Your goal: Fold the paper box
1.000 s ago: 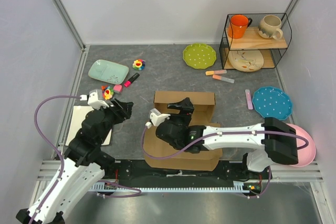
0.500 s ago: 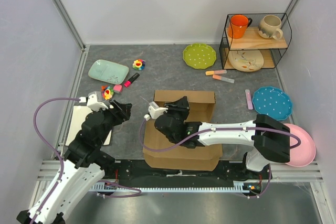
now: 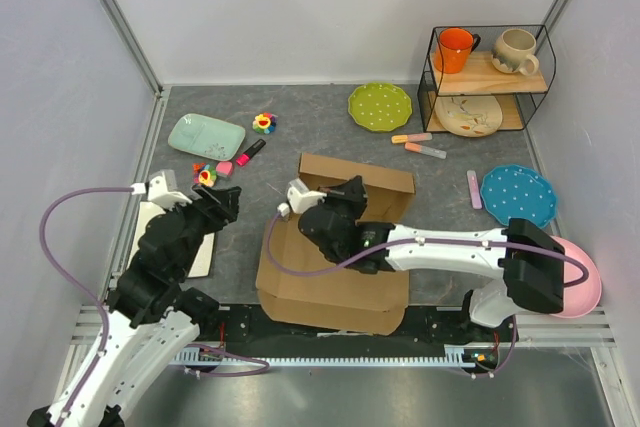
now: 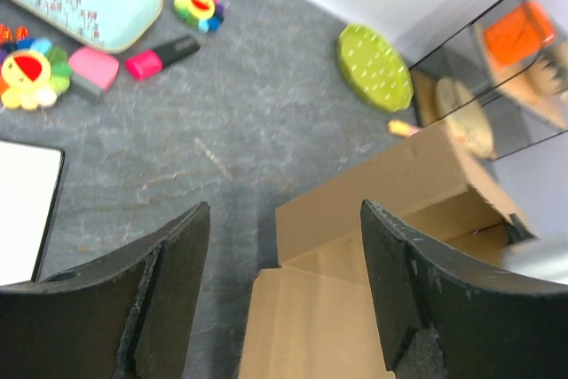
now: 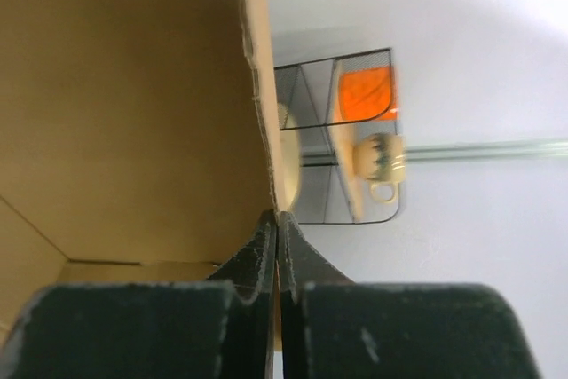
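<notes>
- Grey speckled worktop, closed in by pale walls, carries everything.
- The paper box lies toward the near edge, about midway along it and a little skewed. Its flat part is down on the worktop and one long panel stands up along its far side.
- The right gripper has its fingers pressed together on the edge of that standing panel, with cardboard pinched between them.
- The left gripper hovers just left of the box over bare worktop, fingers well apart and holding nothing.
- The step in hand looks like turning the whole box by its far panel, and the box seems only partly formed.
- The next move probably calls for the right arm to keep turning the whole box by that panel without tearing it. The left arm would then need to come in and pin the base or lift a side flap, since the loose sheet could slide.
- Nothing shows inside the box; the right arm reaches across it.
- The wire shelf in the far right corner holds an orange mug and a cream mug on top, with a patterned plate below.
- The green plate by the far edge, the blue plate toward the right edge and the mint tray at far left look bare.
- The pink plate at the near right corner is partly hidden.
</notes>
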Available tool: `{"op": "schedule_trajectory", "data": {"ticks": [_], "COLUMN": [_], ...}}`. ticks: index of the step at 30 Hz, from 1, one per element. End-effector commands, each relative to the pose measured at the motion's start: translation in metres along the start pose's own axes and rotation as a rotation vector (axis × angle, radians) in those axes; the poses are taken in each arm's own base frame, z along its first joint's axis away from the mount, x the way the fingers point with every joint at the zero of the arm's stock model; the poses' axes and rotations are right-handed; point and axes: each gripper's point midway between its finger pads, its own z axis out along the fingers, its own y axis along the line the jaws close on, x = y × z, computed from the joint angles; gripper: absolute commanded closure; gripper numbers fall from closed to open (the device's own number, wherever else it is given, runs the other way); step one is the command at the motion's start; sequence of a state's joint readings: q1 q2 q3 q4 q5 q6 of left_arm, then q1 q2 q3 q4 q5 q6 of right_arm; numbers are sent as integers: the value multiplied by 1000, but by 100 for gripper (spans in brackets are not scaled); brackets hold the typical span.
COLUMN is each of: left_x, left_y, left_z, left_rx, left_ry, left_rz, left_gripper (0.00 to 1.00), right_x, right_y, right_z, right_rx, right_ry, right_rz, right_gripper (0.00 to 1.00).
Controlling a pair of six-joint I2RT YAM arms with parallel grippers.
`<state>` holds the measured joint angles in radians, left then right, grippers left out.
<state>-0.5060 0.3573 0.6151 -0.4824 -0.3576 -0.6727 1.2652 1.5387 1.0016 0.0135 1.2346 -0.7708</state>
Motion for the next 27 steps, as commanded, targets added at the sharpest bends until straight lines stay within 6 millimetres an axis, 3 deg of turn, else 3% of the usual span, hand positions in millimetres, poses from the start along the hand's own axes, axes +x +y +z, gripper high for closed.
{"op": "schedule_trajectory", "data": {"ticks": [1,4,6,8,9,11,12,13,16,22,27], "left_x": [-63,-92,-108,-120,-121,-123,-121,-121,-111,-80,-59], "left_y": [-23,-37,-47,-55,-58,-63,-63,-64,-63,-58,-56], "left_z": [-17,-29,-37,-42,-41,-42,-40,-41,-40,-30,-23], "left_rx": [38,75,102,125,132,148,148,156,171,188,201], "left_ry": [-165,-236,-271,-294,-290,-285,-278,-277,-252,-177,-120], "left_rz": [-21,-20,-24,-25,-19,-19,-18,-27,-40,-67,-77], "left_gripper": [25,25,25,25,25,25,25,25,25,26,27], "right_x": [5,18,34,45,69,69,86,83,96,91,97], "right_y": [-66,-92,-94,-96,-103,-83,-83,-69,-52,-15,16], "right_z": [16,40,61,70,84,88,96,94,96,83,72], "right_rx": [-26,-147,-239,-301,-293,-476,-488,-587,-660,-752,-698], "right_ry": [104,159,210,249,307,311,359,350,406,523,650], "right_rz": [375,581,765,923,1005,1153,1274,1335,1537,1871,2036], "right_gripper": [100,100,100,100,100,100,100,100,100,100,100]}}
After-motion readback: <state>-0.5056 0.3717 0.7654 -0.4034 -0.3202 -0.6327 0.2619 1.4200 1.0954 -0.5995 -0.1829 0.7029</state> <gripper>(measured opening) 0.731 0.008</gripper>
